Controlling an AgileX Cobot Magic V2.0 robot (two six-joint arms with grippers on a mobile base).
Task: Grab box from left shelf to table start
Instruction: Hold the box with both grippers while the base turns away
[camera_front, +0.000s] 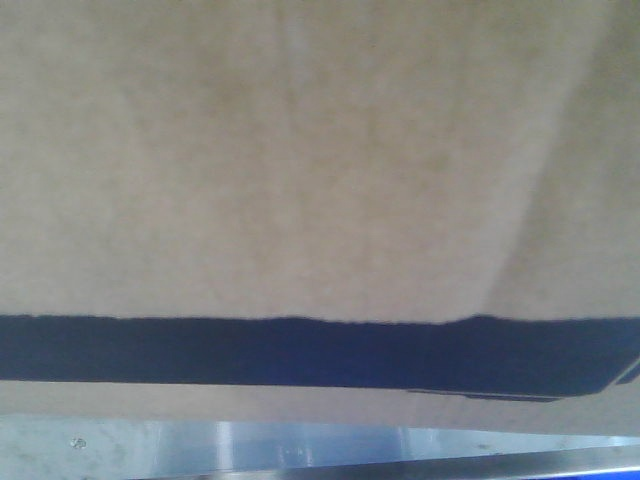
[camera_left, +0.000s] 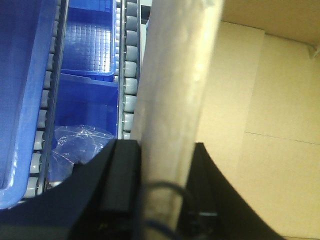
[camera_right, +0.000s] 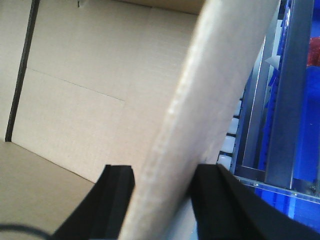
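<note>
Box (camera_front: 300, 160), open-topped; plastic bag (camera_left: 80, 142) in blue bin (camera_left: 85, 102)

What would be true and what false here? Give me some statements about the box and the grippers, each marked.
1. Each gripper has a box wall between its fingers. True: the left gripper and the right gripper both clamp a wall of the box.
2. The box is blue plastic. False: it is brown cardboard; the blue things are the bins beside it.
3. A dark band crosses the box's front. True.
4. The box is packed full. False: what shows of its inside is bare cardboard.
</note>
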